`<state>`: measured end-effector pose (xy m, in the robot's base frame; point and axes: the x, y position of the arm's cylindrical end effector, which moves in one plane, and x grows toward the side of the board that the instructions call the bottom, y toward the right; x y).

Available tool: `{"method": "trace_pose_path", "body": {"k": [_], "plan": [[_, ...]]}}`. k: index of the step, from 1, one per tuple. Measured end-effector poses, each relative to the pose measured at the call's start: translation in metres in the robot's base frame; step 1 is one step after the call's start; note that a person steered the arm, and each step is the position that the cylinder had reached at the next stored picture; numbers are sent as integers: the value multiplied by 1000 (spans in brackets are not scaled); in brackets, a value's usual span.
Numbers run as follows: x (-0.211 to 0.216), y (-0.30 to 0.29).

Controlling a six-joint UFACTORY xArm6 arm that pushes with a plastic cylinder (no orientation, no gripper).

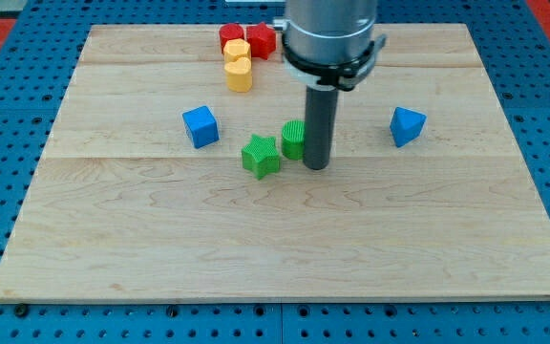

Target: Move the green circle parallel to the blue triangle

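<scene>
The green circle (293, 139) is a ribbed round block near the board's middle. My tip (316, 167) stands right against its right side, partly covering it. The blue triangle (407, 125) lies to the view's right, at about the same height as the green circle and well apart from it. A green star (261, 156) sits just left of and slightly below the green circle, touching or nearly touching it.
A blue cube (200, 126) lies at the left of centre. At the view's top, two red blocks (231, 36) (262, 40) and two yellow blocks (237, 52) (240, 75) are clustered. The wooden board (285, 248) sits on a blue pegboard.
</scene>
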<state>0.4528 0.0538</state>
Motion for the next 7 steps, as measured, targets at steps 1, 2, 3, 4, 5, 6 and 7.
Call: {"method": "trace_pose_path", "body": {"k": [1,2,3,4,5,6,7], "plan": [[0,4],[1,-29],[-30,-72],[-47,-60],[-50,-32],[-85,-42],[-84,2]]}}
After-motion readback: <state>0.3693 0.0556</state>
